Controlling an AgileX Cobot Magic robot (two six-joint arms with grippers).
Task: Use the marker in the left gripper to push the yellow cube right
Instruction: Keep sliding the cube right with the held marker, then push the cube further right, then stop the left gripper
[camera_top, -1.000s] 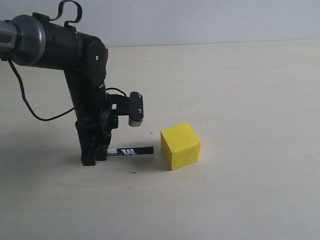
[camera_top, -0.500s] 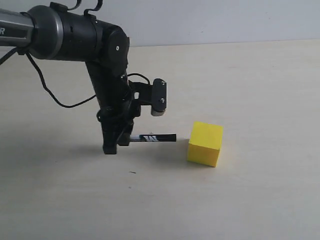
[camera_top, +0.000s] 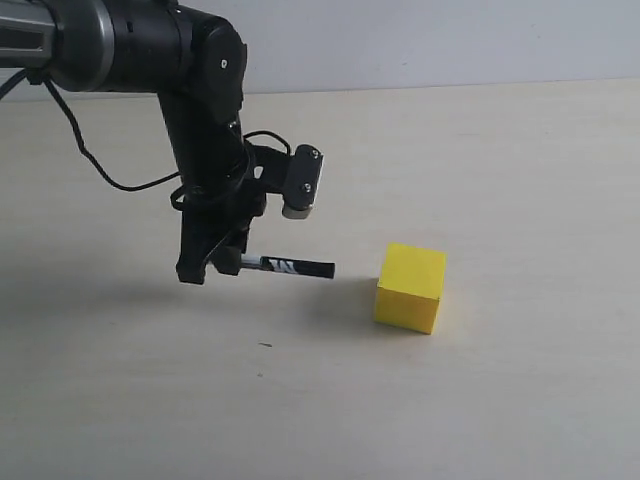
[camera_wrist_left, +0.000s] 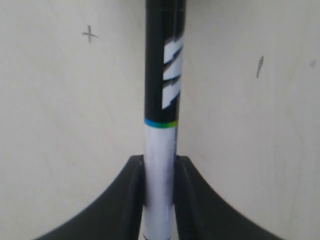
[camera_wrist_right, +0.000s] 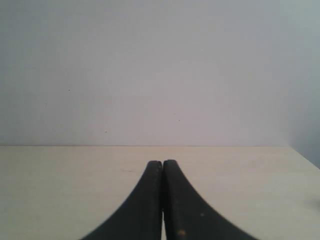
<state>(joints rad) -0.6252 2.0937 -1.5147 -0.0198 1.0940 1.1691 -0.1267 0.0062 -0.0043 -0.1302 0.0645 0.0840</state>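
The yellow cube (camera_top: 410, 288) rests on the pale table, turned slightly, right of centre. My left gripper (camera_top: 216, 262) hangs a little above the table to the cube's left, shut on the marker (camera_top: 288, 267). The marker lies level, its black lettered half pointing toward the cube, and its end stops a short gap away from the cube's left face. In the left wrist view the white barrel of the marker (camera_wrist_left: 161, 100) sits pinched in the left gripper (camera_wrist_left: 160, 167), and the cube is out of that view. The right gripper (camera_wrist_right: 162, 163) is shut on nothing and does not show in the exterior view.
A small dark mark (camera_top: 264, 345) lies on the table in front of the arm. The left wrist view shows a pen cross (camera_wrist_left: 90, 34) and a short stroke (camera_wrist_left: 259, 66). A black cable (camera_top: 110, 178) loops behind the arm. A wall (camera_top: 450, 40) closes the far edge.
The cube slid right about one cube width and turned a little. Since then the left gripper has drawn back left and risen with the marker, opening a gap to the cube.
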